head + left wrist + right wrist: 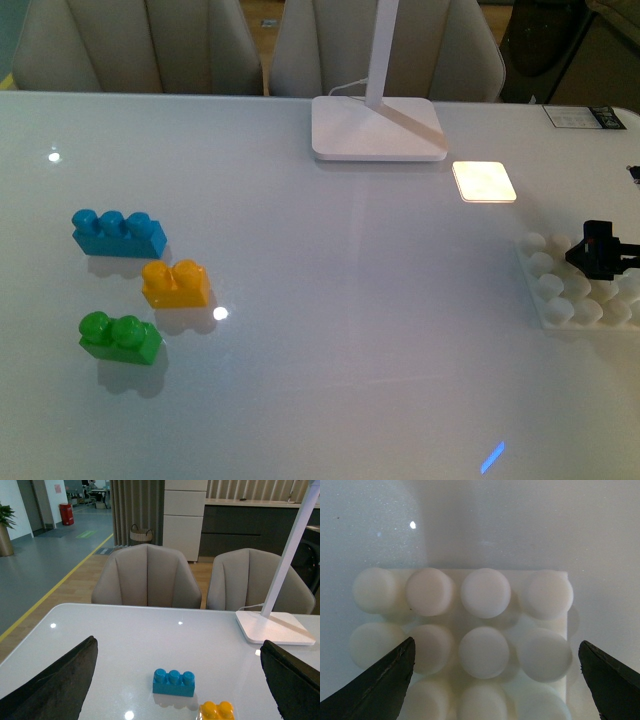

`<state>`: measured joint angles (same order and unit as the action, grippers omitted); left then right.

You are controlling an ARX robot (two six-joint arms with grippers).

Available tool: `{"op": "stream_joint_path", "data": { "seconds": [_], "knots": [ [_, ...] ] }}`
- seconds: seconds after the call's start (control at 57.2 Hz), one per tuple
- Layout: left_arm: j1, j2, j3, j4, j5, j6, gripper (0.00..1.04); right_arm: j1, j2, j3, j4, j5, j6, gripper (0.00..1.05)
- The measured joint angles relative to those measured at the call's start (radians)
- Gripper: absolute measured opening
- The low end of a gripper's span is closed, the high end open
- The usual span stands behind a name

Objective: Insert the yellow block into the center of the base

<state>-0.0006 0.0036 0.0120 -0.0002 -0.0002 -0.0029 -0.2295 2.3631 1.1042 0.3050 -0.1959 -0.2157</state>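
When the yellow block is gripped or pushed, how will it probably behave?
The yellow block looks like rigid moulded plastic, so it should probably keep its shape under a squeeze. Its glossy surface may slip between the jaws. It sits flat on the smooth table, so a push would likely slide it, not roll it.

The glossy white table carried three bricks on its left side, set close together in a triangle. A blue brick lay farthest back, the yellow block just in front of it, and a green brick nearest. At the far middle stood the flat white lamp foot. The studded white base lay at the right edge, well apart from the bricks. A dark card lay near the far right corner.
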Motion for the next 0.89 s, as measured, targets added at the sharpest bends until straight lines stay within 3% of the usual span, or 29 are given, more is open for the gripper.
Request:
{"op": "stream_joint_path", "data": {
  "seconds": [0.49,0.892],
  "knots": [
    [0.000,0.000,0.000,0.000,0.000,0.000,0.97,0.076,-0.020,-0.071,0.015,-0.014,0.102,0.96],
    [0.000,0.000,0.000,0.000,0.000,0.000,0.97,0.272,-0.034,-0.098,0.004,0.086,0.253,0.96]
  ]
}}
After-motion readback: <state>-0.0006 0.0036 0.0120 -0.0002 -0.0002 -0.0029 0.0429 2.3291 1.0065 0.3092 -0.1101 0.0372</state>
